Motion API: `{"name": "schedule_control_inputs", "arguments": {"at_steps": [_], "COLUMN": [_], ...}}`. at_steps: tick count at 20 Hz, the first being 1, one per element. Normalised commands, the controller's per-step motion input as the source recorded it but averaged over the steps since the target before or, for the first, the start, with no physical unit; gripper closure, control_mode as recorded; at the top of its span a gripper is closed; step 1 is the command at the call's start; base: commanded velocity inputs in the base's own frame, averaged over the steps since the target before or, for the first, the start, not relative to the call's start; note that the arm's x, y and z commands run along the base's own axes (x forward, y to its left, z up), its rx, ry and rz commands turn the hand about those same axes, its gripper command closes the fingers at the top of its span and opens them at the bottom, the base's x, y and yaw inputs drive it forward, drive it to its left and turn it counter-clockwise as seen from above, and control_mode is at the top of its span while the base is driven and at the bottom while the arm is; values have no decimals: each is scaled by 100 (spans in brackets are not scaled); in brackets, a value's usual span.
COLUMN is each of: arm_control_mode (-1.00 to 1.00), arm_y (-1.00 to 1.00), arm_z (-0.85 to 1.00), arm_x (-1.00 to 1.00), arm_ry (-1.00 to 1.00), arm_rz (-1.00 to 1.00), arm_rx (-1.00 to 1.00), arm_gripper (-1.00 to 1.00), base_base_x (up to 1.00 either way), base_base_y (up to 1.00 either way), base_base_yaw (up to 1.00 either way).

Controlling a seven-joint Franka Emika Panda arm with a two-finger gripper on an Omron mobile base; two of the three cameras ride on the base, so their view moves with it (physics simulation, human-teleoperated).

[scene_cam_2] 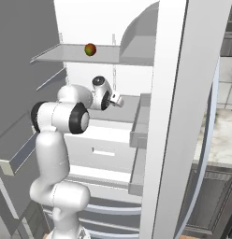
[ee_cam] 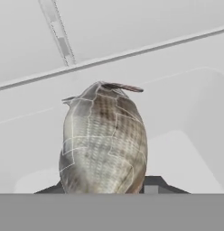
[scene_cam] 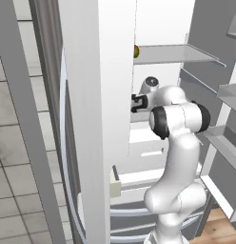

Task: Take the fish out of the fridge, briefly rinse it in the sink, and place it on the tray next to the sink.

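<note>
Jaws closed on the fish (ee_cam: pixel 104 142), seen end-on in the hand view: scaled grey-brown body filling the middle, dark finger tips (ee_cam: pixel 152 185) just showing at either side of its lower end. Gripper (scene_cam: pixel 135 103) reached into the open fridge (scene_cam: pixel 96 95), level with the middle shelf (scene_cam_2: pixel 129 108), under the upper shelf (scene_cam: pixel 174 53) near whose left edge sits a small red-green fruit (scene_cam_2: pixel 90 49). In the base views, hand mostly hidden behind the fridge's white wall on one side and the arm's own wrist on the other; fish itself too small to make out there.

Step in hand, judged: first one, taking the fish out of the fridge. Grasp looks made; fish appears lifted or at least clear of the pale shelf floor behind it, though contact underneath cannot be told.

Next move calls for: drawing the hand straight back out between the shelves and past the door (scene_cam_2: pixel 167 116), keeping clear of the door bins (scene_cam_2: pixel 139 126) and the drawer (scene_cam_2: pixel 101 149) below. Then a drive to the sink, neither sink nor tray being near here. Firm grip needed throughout; slim, smooth body likely to slip if swung fast.
</note>
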Motion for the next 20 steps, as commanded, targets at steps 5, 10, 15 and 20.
{"name": "schedule_control_inputs", "arguments": {"at_steps": [5,10,15,20], "arm_control_mode": [-100,-100,-100,-100], "arm_y": [31,45,54,51], "arm_z": [29,77,100,86], "arm_x": [-98,-94,-97,-100], "arm_ry": [-32,-33,-11,8], "arm_rz": [0,-4,-25,-35], "arm_rx": [-12,-13,-4,10], "arm_gripper": [100,100,100,100], "base_base_x": [0,0,0,0], "base_base_y": [0,0,0,0], "base_base_yaw": [0,0,0,0]}}
